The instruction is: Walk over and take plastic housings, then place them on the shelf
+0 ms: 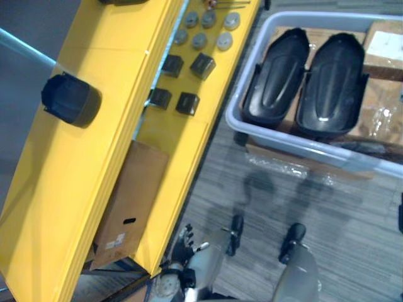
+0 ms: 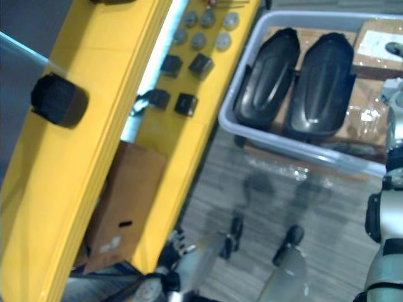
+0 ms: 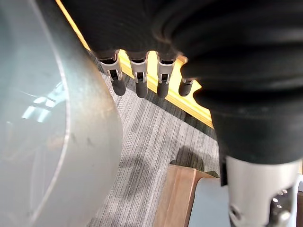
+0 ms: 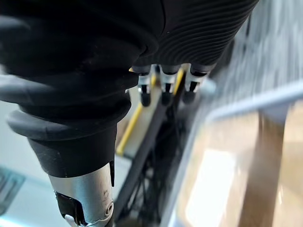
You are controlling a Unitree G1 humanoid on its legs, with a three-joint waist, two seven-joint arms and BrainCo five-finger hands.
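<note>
A: From the left, what is there?

B: First the long yellow flat-topped shelf (image 1: 56, 189), with a squat dark round plastic cap (image 1: 70, 99) on its upper level. By the shelf's near corner the robot's left hand (image 1: 184, 248) hangs low. Its fingers are straight and loose, and it grasps nothing.

A: And the task's parts?

B: The 2 long glossy black plastic housings (image 1: 277, 78) lie side by side in the pale grey rectangular plastic bin (image 1: 283, 141), which sits to the right of the shelf. Their long axes run away from the robot, roughly parallel to the shelf's long edge.

A: Which hand is nearer?

B: The right hand (image 4: 166, 90), by the look of it. Its fingers hang relaxed and empty, and what seems to be the bin's grey rim shows just past them. The bin lies ahead and to the robot's right. The left hand is well apart from it, with bare floor between.

A: So what does the reach depend on?

B: Probably on coming forward and down from the right side. The fingers would close across a housing's narrow width, not along its length. Neither housing is on the shelf yet.
</note>
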